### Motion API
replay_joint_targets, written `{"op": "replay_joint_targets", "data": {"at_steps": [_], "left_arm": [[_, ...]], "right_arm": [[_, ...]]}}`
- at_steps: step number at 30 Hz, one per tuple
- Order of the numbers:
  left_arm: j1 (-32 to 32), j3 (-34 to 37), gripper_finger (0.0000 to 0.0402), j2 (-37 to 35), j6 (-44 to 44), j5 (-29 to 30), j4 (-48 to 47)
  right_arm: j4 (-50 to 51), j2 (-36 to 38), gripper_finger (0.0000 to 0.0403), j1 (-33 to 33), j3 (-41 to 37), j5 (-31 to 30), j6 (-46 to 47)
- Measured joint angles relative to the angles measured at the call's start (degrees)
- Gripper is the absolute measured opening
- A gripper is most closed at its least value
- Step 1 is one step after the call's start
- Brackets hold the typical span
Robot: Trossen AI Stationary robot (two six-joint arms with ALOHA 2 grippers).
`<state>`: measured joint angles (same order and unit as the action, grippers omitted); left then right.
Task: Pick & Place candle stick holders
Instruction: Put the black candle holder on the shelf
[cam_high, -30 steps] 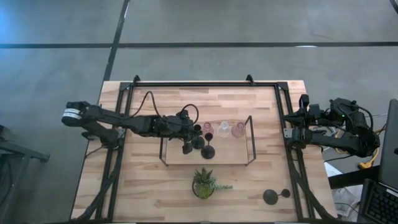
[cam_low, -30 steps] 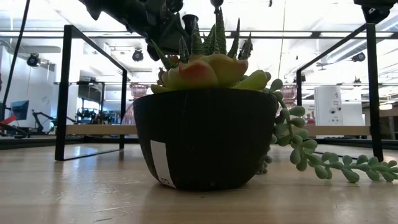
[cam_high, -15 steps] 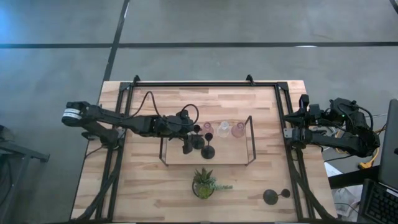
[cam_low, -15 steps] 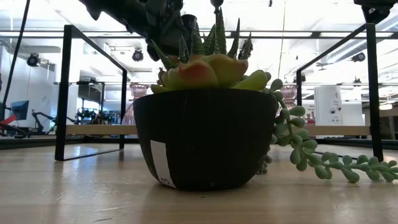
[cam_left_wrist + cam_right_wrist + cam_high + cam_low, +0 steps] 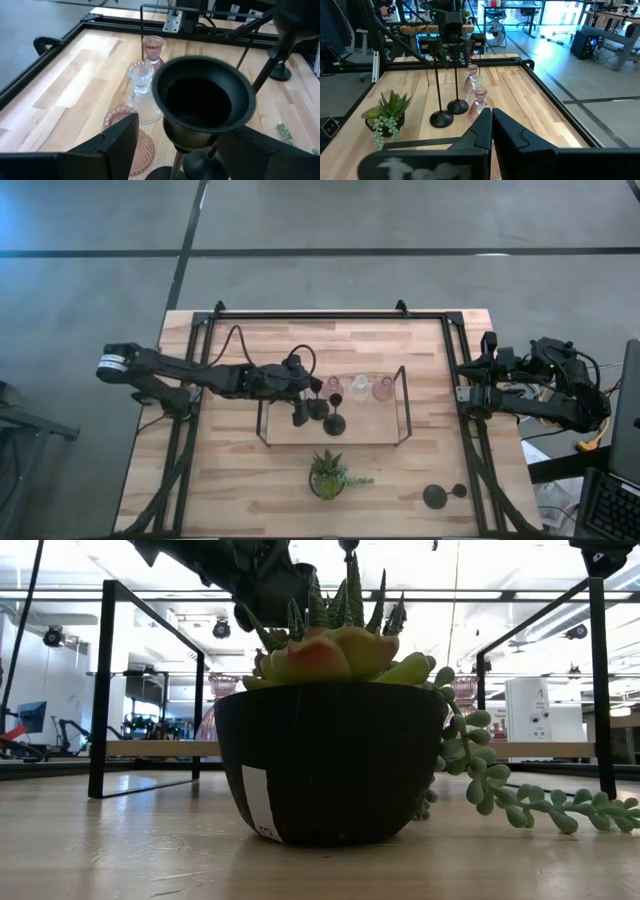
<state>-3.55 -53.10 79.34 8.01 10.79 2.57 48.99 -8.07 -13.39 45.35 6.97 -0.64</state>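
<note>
Two tall black candle stick holders (image 5: 318, 412) stand by their round bases on the wooden tray (image 5: 403, 405), beside three small glass ones (image 5: 359, 388). My left gripper (image 5: 306, 387) is over the tray's left part, open. Its fingers (image 5: 117, 145) stand on either side of one black holder's cup (image 5: 202, 100) with a gap showing. Another black holder (image 5: 435, 497) stands on the table near the front right. My right gripper (image 5: 491, 120) waits shut at the table's right edge, holding nothing.
A green potted plant (image 5: 328, 475) sits in front of the tray and fills the low view (image 5: 330, 770). The tray's black wire frame (image 5: 150, 7) rises around the holders. A black rail frame (image 5: 320, 315) runs along the table's far and side edges.
My left gripper has opened where it was, letting go of the black holder's cup. The holder stays standing on the tray. Neither arm has moved otherwise.
</note>
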Motion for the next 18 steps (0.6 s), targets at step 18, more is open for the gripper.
{"op": "replay_joint_targets", "data": {"at_steps": [18], "left_arm": [[-1.04,0.0,0.0252,-5.66,0.2,0.95,-6.7]], "right_arm": [[-0.02,-0.01,0.0008,0.0,-0.01,0.0,0.02]]}}
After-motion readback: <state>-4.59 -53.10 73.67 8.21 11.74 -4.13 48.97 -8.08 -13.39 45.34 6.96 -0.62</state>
